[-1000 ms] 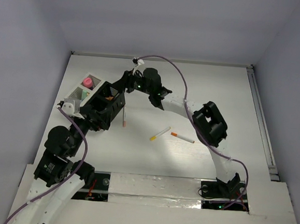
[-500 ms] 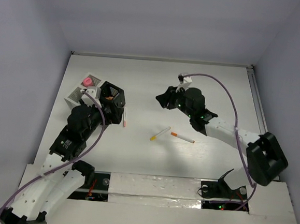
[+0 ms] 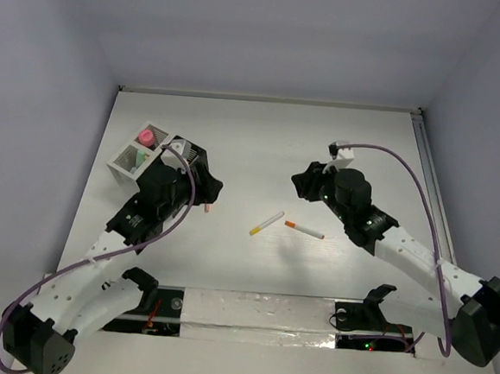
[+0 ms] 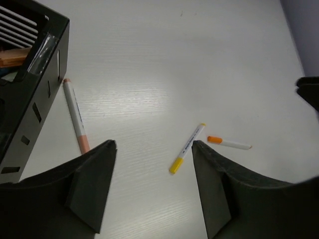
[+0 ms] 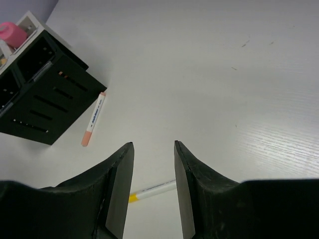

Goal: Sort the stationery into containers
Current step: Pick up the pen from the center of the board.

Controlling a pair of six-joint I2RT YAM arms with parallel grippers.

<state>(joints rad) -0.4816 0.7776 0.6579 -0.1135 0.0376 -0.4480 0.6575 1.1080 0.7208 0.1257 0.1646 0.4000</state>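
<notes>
Three thin white pens lie on the table: a yellow-ended pen (image 3: 266,223), an orange-ended pen (image 3: 304,230) and a pink-ended pen (image 3: 207,206) beside the black box (image 3: 192,152). My left gripper (image 3: 205,186) is open and empty, hovering by the black box. In the left wrist view the pink-ended pen (image 4: 75,115) lies along the black box (image 4: 30,99), and the yellow-ended pen (image 4: 187,148) and orange-ended pen (image 4: 229,143) lie ahead. My right gripper (image 3: 301,181) is open and empty, above the table right of centre. Its view shows the yellow-ended pen (image 5: 152,190) between its fingers.
The white compartmented box (image 3: 131,154) stands left of the black box with a pink marker (image 3: 147,136) in it. The right wrist view also shows the black box (image 5: 45,94), the pink marker (image 5: 12,34) and the pink-ended pen (image 5: 93,119).
My right gripper has drawn back from the black box to the right of centre. My left arm has swung up and right over the black box. The pens have not moved.
</notes>
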